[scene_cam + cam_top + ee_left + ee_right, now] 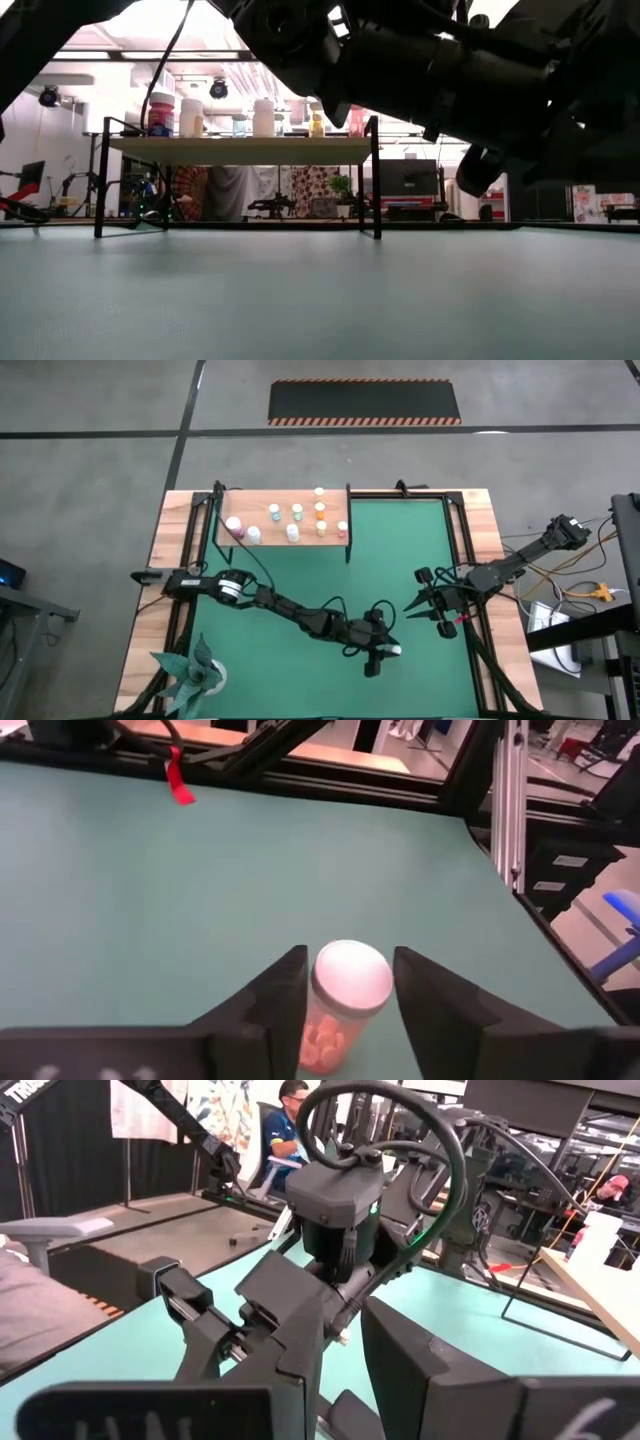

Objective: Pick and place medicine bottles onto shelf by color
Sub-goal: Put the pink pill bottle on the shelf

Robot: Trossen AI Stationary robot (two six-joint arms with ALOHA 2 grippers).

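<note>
My left gripper (385, 652) reaches over the mat's near right part and is shut on a medicine bottle (350, 982) with a white cap and an orange-pink body. My right gripper (428, 610) hovers nearly closed just right of it, touching nothing. In the right wrist view its fingers (290, 1360) frame the left arm's wrist. The shelf (285, 542), a light-wood board on thin black posts, stands at the mat's far left. Several bottles stand on it: pink (233, 525), white (292, 532), orange (320, 510). They also show in the low view along the shelf (240, 148). My left gripper pinches the bottle between its two fingers (280, 1005), on the body just under the cap (312, 1018). The white cap (352, 975) sticks out past the fingertips, and the bottle stands upright between the fingers. The low view shows nothing standing on the mat under the arm.
A green-leaved paper plant (195, 675) sits at the table's near left corner. Black frame rails (462, 550) border the mat's right side, with a red tag (178, 780) on the frame. Open green mat (300, 585) lies between the grippers and the shelf.
</note>
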